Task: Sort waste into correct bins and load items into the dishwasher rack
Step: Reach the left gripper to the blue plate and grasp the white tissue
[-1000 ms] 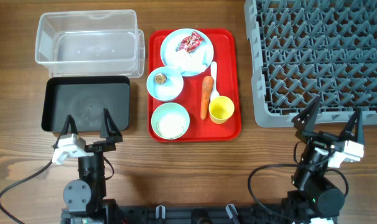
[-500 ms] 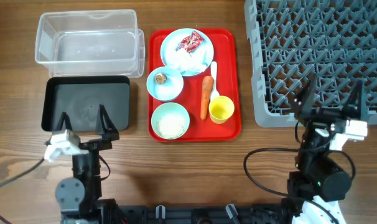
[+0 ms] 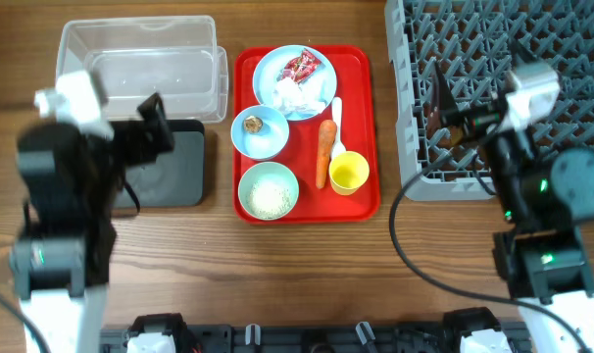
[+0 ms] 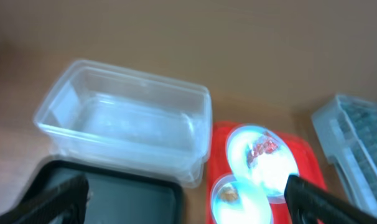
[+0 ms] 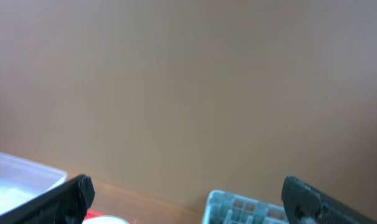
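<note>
On the red tray (image 3: 370,118), a pale blue plate (image 3: 315,80) holds the red wrapper (image 3: 300,67) and white tissue (image 3: 295,94). One pale blue bowl (image 3: 259,137) holds the brown lump (image 3: 252,124). Another bowl (image 3: 268,190) holds rice. The carrot (image 3: 324,152), white spoon (image 3: 337,118) and yellow cup (image 3: 348,174) lie beside them. My left gripper (image 3: 147,129) is open and empty above the black bin (image 3: 179,169). In the left wrist view the left gripper (image 4: 185,202) faces the clear bin (image 4: 123,124). My right gripper (image 3: 444,113) is open and empty above the grey rack (image 3: 532,59).
The clear bin (image 3: 140,67) stands behind the black bin at the back left. The left wrist view shows the plate (image 4: 263,162) and the rack's corner (image 4: 356,143). The right wrist view (image 5: 188,199) shows mostly a bare wall and the rack's edge (image 5: 238,208).
Both arms have risen from the table's front edge and swung toward the back, the left over the black bin, the right over the rack's left part. The objects have not moved.
</note>
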Controlling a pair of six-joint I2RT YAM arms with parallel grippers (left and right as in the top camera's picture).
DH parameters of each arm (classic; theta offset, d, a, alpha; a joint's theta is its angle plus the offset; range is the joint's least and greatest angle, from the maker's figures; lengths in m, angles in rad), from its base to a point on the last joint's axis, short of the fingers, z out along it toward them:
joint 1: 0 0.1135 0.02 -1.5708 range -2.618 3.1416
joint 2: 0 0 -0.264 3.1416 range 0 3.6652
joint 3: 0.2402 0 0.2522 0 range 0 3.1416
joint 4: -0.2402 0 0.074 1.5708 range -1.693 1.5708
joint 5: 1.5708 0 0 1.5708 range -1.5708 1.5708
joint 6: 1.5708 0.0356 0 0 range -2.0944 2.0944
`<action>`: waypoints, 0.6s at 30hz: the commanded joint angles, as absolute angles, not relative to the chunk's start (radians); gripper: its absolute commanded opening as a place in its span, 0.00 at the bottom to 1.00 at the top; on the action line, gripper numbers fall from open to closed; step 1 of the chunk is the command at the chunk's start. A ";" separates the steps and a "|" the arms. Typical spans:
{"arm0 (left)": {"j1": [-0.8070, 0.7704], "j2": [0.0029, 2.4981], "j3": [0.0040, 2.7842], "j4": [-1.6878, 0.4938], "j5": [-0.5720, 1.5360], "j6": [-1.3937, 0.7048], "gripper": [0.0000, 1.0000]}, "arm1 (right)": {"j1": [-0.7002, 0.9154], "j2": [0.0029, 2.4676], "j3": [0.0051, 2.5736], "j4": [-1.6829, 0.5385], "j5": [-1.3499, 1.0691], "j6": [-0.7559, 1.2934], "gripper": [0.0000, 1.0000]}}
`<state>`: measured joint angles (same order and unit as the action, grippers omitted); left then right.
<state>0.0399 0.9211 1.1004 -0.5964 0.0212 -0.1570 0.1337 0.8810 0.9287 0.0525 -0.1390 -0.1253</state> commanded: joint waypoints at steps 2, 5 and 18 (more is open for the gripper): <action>0.028 1.298 1.525 -0.868 0.257 -0.134 1.00 | 0.130 1.057 1.190 -0.200 -0.296 -0.131 1.00; -0.007 1.485 1.708 -1.030 0.281 -0.135 1.00 | 0.130 1.170 1.326 -0.384 -0.321 -0.130 1.00; -0.102 1.789 1.766 -1.024 0.272 -0.171 1.00 | 0.130 1.274 1.385 -0.581 -0.293 -0.121 1.00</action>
<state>-0.0719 1.7657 1.7416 -1.0954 0.2466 -0.1623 0.1337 1.2644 1.3582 -0.5705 -0.2840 -0.1280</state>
